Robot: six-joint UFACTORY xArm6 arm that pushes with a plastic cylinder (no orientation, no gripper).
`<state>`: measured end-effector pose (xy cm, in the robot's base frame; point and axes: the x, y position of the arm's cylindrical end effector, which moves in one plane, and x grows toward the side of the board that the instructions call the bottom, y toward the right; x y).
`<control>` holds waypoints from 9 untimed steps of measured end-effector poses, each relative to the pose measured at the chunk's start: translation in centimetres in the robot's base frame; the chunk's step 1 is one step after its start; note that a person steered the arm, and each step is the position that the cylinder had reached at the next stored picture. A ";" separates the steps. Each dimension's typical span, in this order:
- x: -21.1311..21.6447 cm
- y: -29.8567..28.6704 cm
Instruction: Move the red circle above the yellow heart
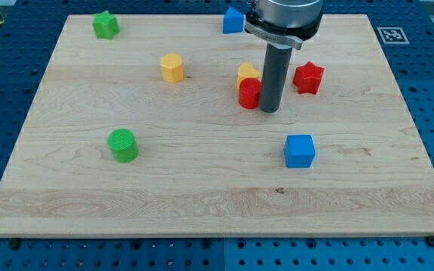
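The red circle [249, 93] sits near the board's middle, just below and touching the yellow heart [247, 73], which is partly hidden behind it and the rod. My tip [270, 110] is down on the board right against the red circle's right side. The rod rises from there to the arm's housing at the view's top.
A red star [308, 77] lies right of the rod. A yellow hexagon [172, 68] is at the left of centre, a green star [105, 25] top left, a green cylinder [123, 145] lower left, a blue cube [300, 150] lower right, a blue block [233, 20] at top. The wooden board [202, 196] has edges all around.
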<state>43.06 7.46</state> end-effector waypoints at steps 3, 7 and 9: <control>1.2 -7.1; -4.1 1.4; -8.4 1.4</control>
<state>34.64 8.83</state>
